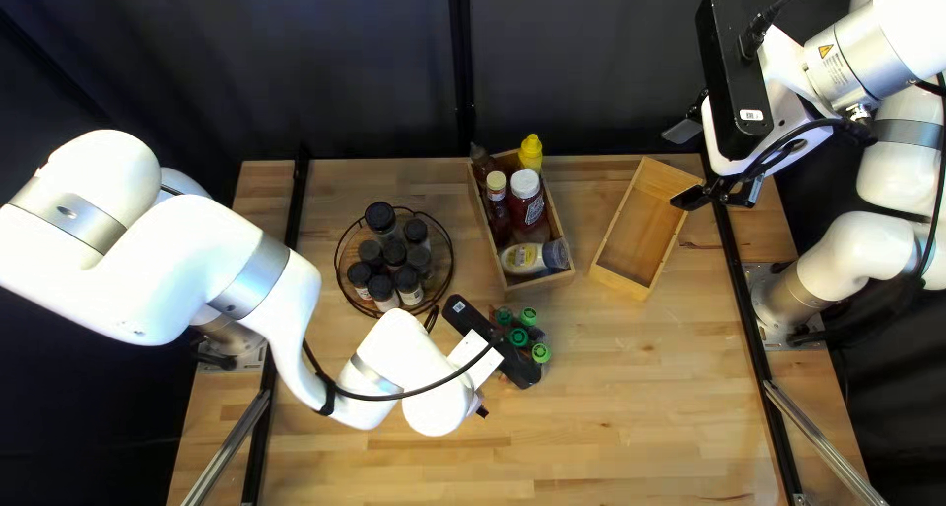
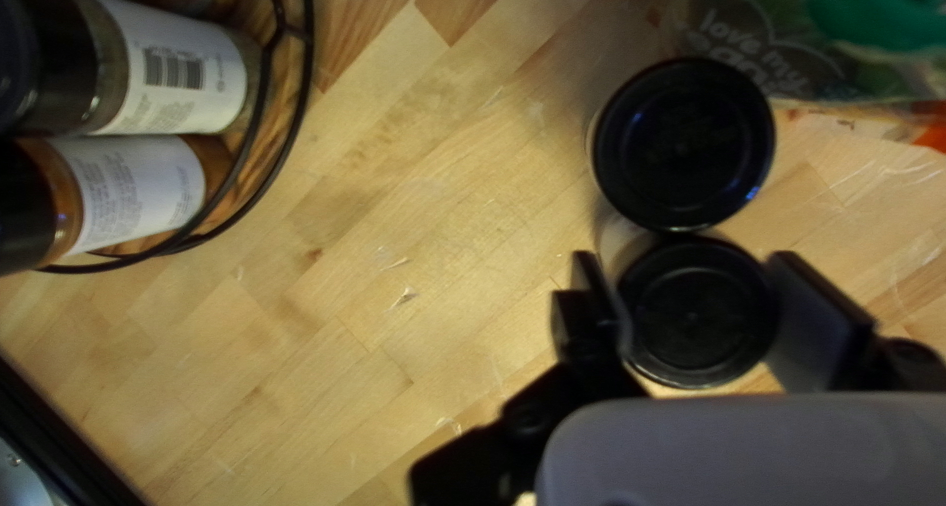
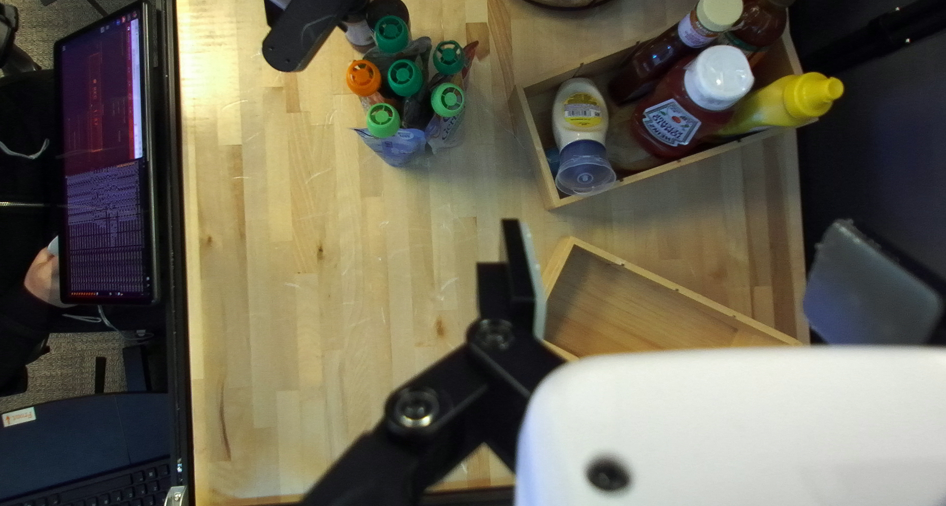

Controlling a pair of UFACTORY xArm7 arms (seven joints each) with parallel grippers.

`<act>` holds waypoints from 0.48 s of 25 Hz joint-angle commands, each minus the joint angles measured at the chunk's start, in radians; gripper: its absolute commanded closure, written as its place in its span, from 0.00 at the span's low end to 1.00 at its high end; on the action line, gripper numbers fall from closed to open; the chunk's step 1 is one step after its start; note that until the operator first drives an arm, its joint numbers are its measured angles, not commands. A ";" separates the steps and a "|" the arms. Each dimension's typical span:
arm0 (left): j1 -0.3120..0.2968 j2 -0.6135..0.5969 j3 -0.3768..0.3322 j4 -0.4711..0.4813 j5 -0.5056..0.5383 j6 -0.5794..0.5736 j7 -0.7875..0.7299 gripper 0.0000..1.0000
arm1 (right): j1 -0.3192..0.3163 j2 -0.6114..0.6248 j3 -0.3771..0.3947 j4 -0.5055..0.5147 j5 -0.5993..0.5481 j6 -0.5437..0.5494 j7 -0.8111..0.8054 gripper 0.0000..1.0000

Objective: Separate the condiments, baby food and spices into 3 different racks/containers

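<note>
Left wrist view: your left tool (image 2: 685, 274) squeezes a round black-lidded jar (image 2: 696, 314); lift straight up, then move far-left to the round black-wire rack (image 2: 308, 33).

Bare lane between pouches (image 3: 397, 148) and shallow tray (image 1: 636, 235); bottle crate (image 1: 537, 283) (caps jutting up) blocks far side.

Robotics lab, two white robot arms (image 1: 128, 260) at a wooden table (image 1: 631, 407), dark curtain (image 1: 591, 63), monitor (image 3: 103, 151)
</note>
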 commanded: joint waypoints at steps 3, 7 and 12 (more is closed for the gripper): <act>-0.029 -0.100 -0.028 -0.015 -0.017 0.110 -0.002 0.97 | 0.000 0.000 0.000 0.000 0.000 0.000 0.000 0.00; -0.040 -0.188 -0.039 -0.044 -0.032 0.192 -0.010 1.00 | 0.000 0.000 0.000 0.000 0.000 0.000 0.000 0.00; -0.030 -0.294 -0.029 -0.048 -0.023 0.302 0.009 1.00 | 0.000 0.000 0.000 0.000 0.000 0.000 0.000 0.00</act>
